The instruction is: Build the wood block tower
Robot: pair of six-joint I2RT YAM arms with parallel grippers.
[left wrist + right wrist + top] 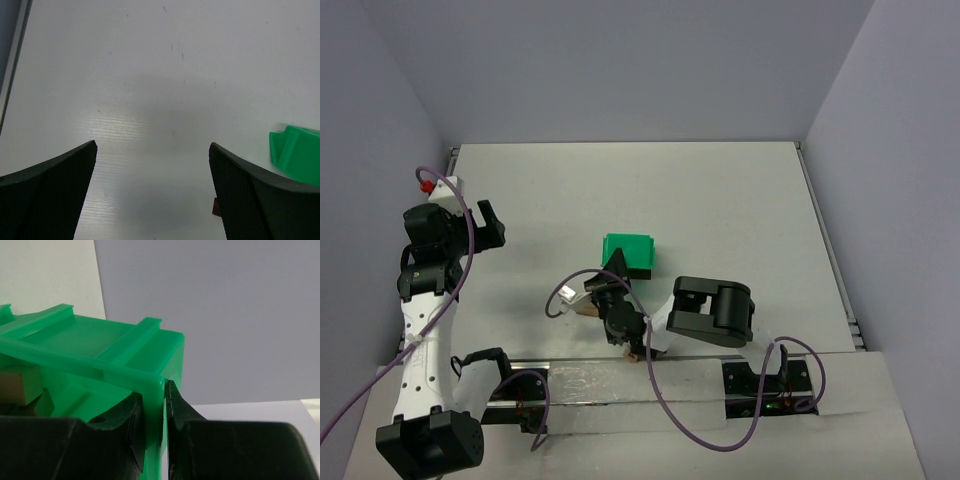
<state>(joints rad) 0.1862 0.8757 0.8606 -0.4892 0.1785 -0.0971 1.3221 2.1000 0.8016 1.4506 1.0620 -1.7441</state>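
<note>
Black fingers of the right gripper are seen nearest the right wrist lens, pressed together on the thin upright wall of the green bin, one finger on each face of it.

Item 1, wood block tower: only one light tan block can be made out, lodged inside the green bin at the left edge of the right wrist view. A darker shape is glimpsed just under it, too shadowed to be named. From above, a tan patch is noted on the table just beside the right arm's wrist; whether it is a block cannot be told.

Item 2, green bin: placed near the middle of the table, held at its near side by the right gripper. Its corner is also caught at the right edge of the left wrist view.

Item 3, left gripper: held over the left part of the table, well apart from the bin. Its jaws are spread wide, with nothing between them but bare white table; the gripper is shown from its own camera with both textured pads at the lower corners.

Item 4, surroundings: purple cables are looped by the arm bases at the near edge, and the table is enclosed by plain grey walls.
</note>
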